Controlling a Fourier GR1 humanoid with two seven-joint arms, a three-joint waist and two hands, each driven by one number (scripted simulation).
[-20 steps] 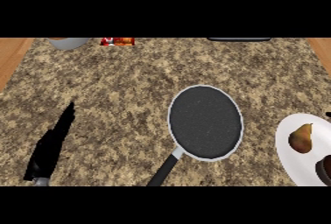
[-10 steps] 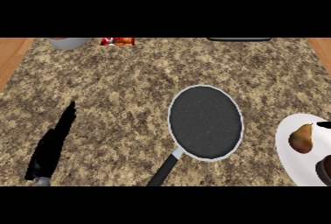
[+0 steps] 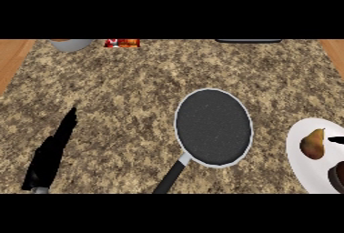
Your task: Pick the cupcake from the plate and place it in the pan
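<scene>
Left hand [image 3: 47,157] resting near left on tabletop [image 3: 134,82], fingers [image 3: 67,122] straight, pointing far, holding nothing. Pan [image 3: 214,126] sitting centre. Cupcake [image 3: 338,175] sitting on plate [image 3: 299,159] at right edge, nearer than pear [image 3: 314,144]. Right hand [image 3: 336,140] showing only dark sliver; grip untellable.

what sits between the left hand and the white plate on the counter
The dark pan, its handle pointing toward the near edge, lies between the left hand and the plate. Only counter shows either side of it, in the head view.
</scene>
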